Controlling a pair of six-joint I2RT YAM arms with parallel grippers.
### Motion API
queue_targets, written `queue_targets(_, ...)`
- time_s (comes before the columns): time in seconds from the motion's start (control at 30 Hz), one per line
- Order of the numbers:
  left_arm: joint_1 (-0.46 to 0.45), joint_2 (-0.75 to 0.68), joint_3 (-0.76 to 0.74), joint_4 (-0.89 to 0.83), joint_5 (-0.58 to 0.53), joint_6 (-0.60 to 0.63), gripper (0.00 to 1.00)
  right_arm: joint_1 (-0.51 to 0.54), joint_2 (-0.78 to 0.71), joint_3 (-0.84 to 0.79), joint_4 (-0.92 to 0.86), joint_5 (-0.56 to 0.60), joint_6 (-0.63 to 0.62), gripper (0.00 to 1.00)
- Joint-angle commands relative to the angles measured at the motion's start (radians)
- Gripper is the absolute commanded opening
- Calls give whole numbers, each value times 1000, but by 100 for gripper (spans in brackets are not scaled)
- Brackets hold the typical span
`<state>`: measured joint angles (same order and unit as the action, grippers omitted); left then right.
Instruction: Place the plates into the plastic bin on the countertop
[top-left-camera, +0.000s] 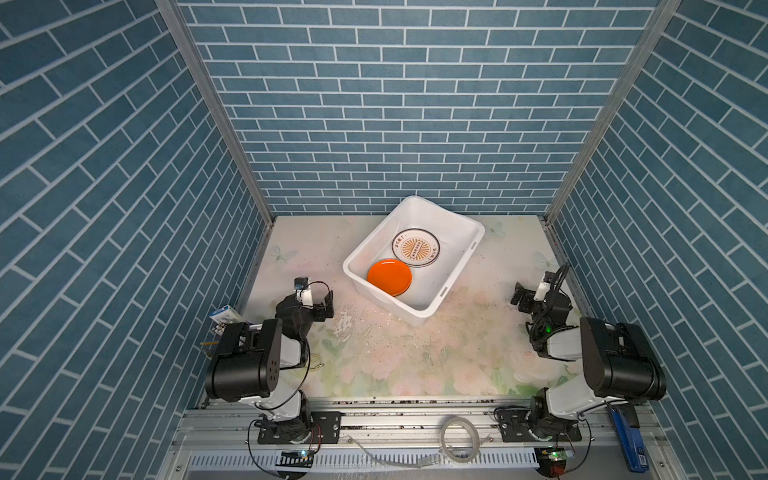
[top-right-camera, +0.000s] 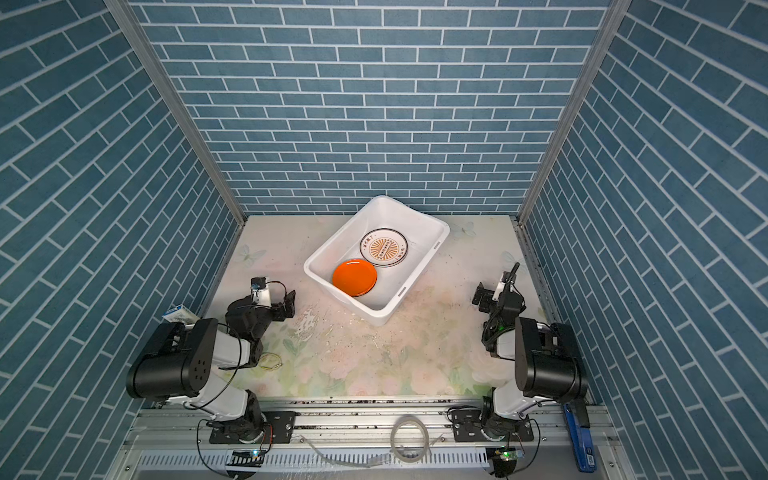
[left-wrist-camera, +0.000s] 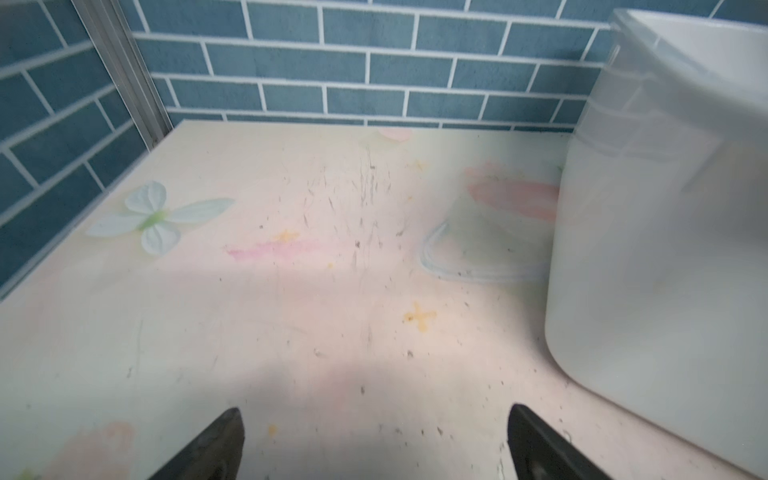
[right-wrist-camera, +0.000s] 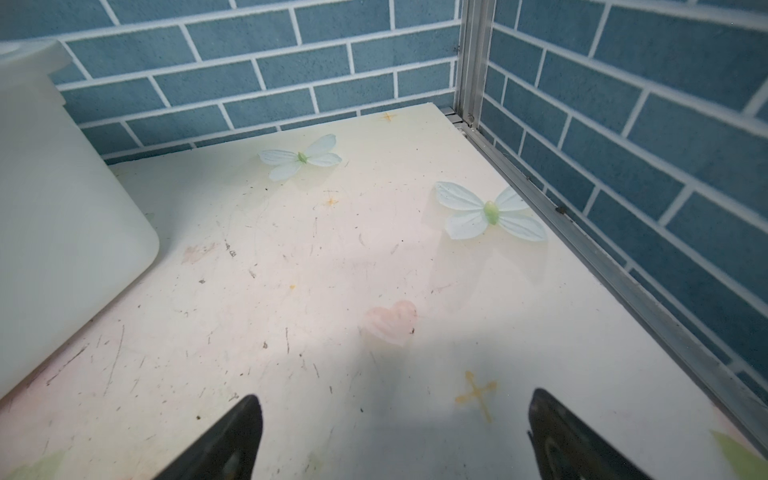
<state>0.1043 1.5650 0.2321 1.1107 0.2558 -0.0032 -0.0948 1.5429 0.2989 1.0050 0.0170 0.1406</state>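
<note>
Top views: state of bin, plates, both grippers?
bin: upright on countertop, holds plates
sunburst plate: flat in bin
orange plate: in bin, beside sunburst plate
left gripper: open, empty
right gripper: open, empty

- Blue brick-pattern walls closed in the cell on three sides, with white grout lines.
- Aluminium corner posts ran up where the walls met.
- A grooved aluminium rail crossed the front edge.
- Even light fell from above, with soft shadows.
</note>
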Motion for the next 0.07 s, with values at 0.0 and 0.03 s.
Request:
queue_targets(0.0,-3,-15,25,38,-5,12,100,10,-3,36,-27,1,-42,99)
queue_targets(0.03,-2,-8,19,61,-6,9,100,12,-3,29,-13,24,-35,99)
